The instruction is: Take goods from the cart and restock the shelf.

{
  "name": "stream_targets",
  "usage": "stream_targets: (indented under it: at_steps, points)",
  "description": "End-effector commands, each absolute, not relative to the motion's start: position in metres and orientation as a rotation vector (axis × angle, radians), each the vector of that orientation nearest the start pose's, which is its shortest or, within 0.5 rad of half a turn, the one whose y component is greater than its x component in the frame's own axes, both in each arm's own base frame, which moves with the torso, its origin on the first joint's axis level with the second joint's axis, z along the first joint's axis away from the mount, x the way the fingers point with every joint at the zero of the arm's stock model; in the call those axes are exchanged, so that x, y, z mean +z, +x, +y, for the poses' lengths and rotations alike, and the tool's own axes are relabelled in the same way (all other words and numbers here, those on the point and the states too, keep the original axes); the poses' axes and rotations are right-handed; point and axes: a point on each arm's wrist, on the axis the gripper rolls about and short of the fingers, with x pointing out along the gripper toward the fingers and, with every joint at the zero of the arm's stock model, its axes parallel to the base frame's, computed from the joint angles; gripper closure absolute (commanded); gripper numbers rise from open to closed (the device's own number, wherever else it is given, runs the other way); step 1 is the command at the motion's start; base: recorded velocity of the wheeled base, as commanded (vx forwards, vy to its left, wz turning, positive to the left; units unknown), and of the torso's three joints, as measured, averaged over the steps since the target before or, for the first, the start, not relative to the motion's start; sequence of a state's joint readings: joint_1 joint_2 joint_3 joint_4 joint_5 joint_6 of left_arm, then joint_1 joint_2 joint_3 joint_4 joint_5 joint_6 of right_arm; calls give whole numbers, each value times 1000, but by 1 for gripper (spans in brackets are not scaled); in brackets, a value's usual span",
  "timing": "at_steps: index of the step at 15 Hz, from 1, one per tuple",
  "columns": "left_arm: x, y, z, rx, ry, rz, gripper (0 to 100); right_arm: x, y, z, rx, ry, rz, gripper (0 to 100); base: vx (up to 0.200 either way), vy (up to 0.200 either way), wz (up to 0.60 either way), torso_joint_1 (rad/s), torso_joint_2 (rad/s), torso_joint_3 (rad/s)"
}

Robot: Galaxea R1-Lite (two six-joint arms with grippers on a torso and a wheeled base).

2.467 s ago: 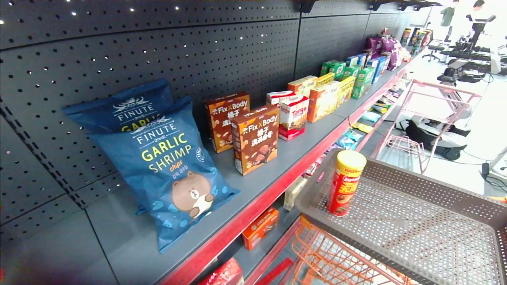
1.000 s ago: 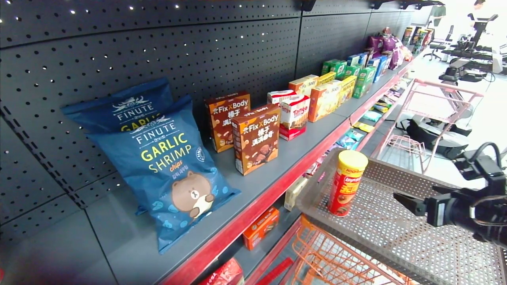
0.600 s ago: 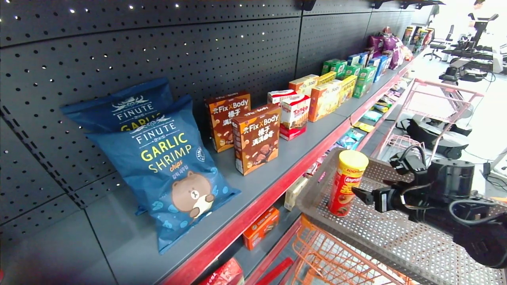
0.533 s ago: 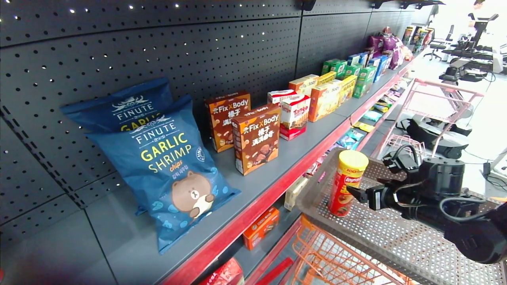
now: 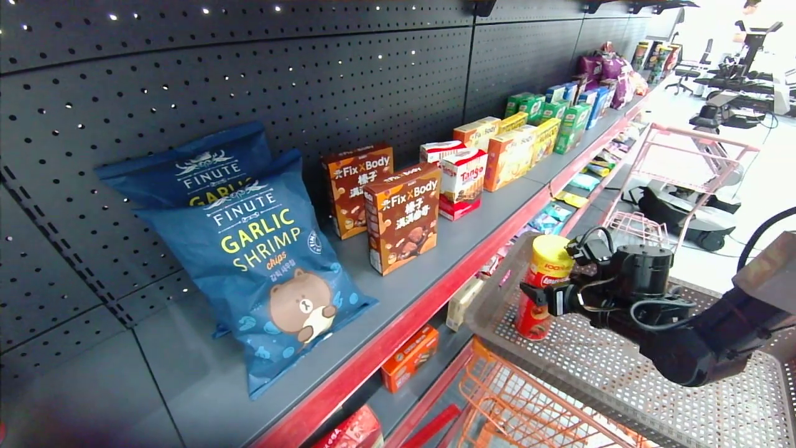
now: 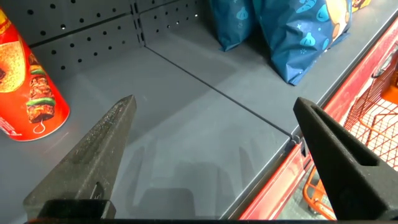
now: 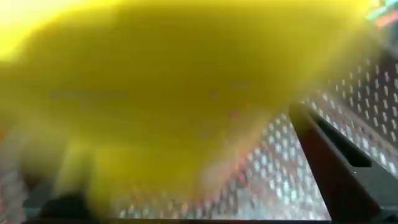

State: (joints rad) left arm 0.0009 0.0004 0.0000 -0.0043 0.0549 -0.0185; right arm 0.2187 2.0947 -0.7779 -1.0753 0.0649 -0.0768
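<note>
can (image 5: pixel 533 320): upright in cart tray (image 5: pixel 622 367), lower right, head view | right tool (image 5: pixel 542 291): spread, either side of can's upper part | left tool (image 6: pixel 212 102): spread, over shelf (image 6: pixel 205 143) | handling: likely light, stiff, slick, tippy; pinch mid-body below lid

The right gripper (image 5: pixel 540 291) has been brought in from the right, across the perforated tray (image 5: pixel 622 373) of the cart, up to the yellow-lidded can (image 5: pixel 550 256), so that the can, previously standing free, is now flanked by its spread fingers.
</note>
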Motion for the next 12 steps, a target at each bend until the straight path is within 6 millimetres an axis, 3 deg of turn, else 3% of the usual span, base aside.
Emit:
stream_targets:
  at_steps: [1,5,6,8,12]
  points:
    - [76,-23,1,57,-19,-5,0,63,376,86,302,-93,227,0,0,0,0,0,0,0]
    - [76,-23,1,57,-19,-5,0,58,378,84,346,-79,233,0,0,0,0,0,0,0]
    - [76,-23,1,57,-19,-5,0,62,379,83,366,-72,201,100,0,0,0,0,0,0]
    - [76,-23,1,57,-19,-5,0,67,377,83,372,-71,174,100,0,0,0,0,0,0]
    - [76,-23,1,57,-20,-5,0,82,348,76,369,-43,178,100,0,0,0,0,0,0]
